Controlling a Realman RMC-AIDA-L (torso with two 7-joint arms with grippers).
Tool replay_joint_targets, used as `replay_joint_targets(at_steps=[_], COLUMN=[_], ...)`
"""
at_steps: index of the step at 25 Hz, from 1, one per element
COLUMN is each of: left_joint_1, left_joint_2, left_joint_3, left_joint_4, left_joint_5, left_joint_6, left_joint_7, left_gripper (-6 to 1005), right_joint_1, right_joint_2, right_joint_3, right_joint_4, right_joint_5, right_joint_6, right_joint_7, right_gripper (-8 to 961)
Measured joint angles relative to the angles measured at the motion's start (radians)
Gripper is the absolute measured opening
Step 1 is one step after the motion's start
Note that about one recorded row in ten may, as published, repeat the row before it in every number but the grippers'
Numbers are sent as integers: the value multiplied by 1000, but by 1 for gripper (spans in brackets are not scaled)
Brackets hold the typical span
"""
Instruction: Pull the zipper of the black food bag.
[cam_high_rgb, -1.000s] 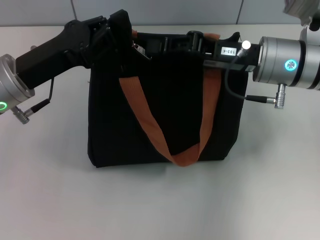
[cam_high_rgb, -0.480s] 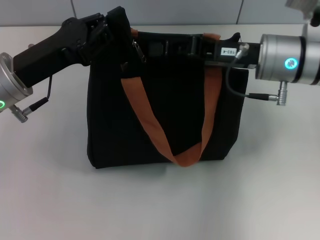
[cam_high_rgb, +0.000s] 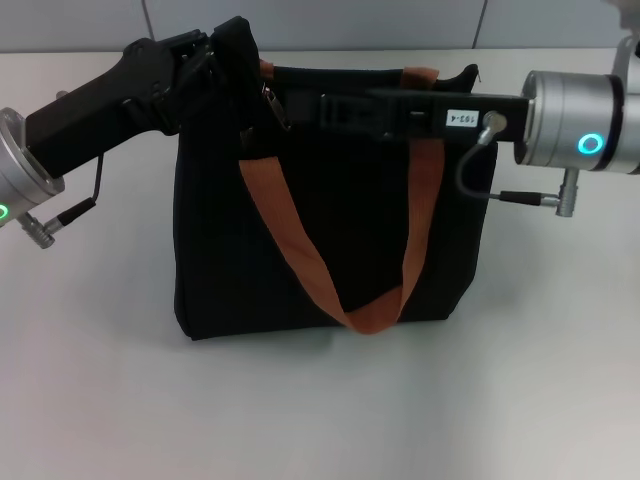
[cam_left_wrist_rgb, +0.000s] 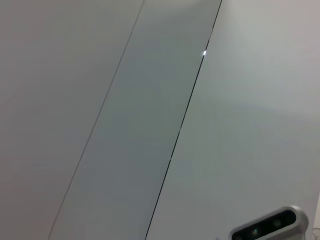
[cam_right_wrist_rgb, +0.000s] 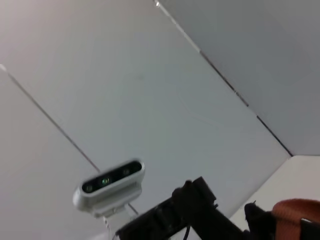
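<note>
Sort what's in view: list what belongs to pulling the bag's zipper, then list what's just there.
Belongs to the job:
black food bag
zipper at the bag's top left corner
left gripper at that corner
right gripper along the bag's top edge

Just there:
orange strap handles
white table
grey wall panels

Black food bag (cam_high_rgb: 330, 230) upright, bench center toward back edge; orange straps hang down front. Silver zipper (cam_high_rgb: 272, 103) at top-left corner.
</note>
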Motion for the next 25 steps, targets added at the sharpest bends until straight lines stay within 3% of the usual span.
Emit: replay_joint_targets(at_steps=[8, 19, 25], left_joint_1=[-1, -1, 0], left_joint_2=[-1, -1, 0], left_joint_3=[1, 2, 2], left_joint_4=[0, 0, 0], left_joint_5=[0, 0, 0], left_joint_6=[1, 10, 14], left_joint_7=[-7, -9, -8], left_gripper=[29, 33, 35], right_joint_1=[5, 26, 28], right_joint_2=[-1, -1, 0], right_joint_3=[-25, -48, -59], right_joint_4=[-13, -24, -27], right_joint_5=[-11, -14, -8], right_joint_6=[29, 55, 41], right_joint_7=[-20, -24, -21], right_gripper=[246, 244, 189])
